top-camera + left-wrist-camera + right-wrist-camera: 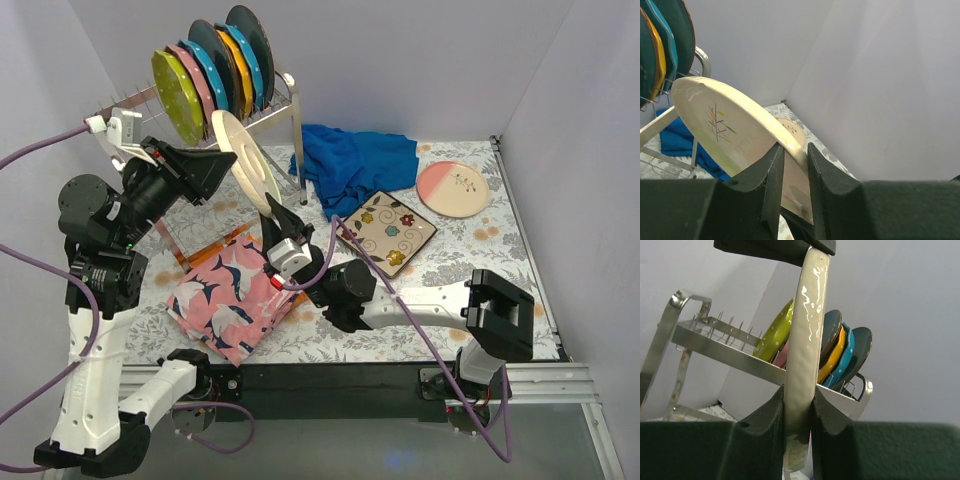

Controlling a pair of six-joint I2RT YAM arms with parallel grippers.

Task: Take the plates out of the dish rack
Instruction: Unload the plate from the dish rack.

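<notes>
cream plate [245, 160] is held on edge in the air, just in front of the dish rack [288, 100], which stands at 11 o'clock on the table [500, 245]. left gripper [222, 163] pinches the plate's rim at its 10 o'clock side, jaws narrow, both fingers [772, 180] pressed on the plate. right gripper [272, 212] clamps the rim at 5 o'clock, jaws likewise narrow. plate appears clear of the prongs, though the top view is cluttered there. racked plates [215, 70] stand upright in a row. square floral plate [388, 230] and pink-and-cream plate [453, 188] lie flat toward 2 o'clock, near a blue cloth [355, 165].
</notes>
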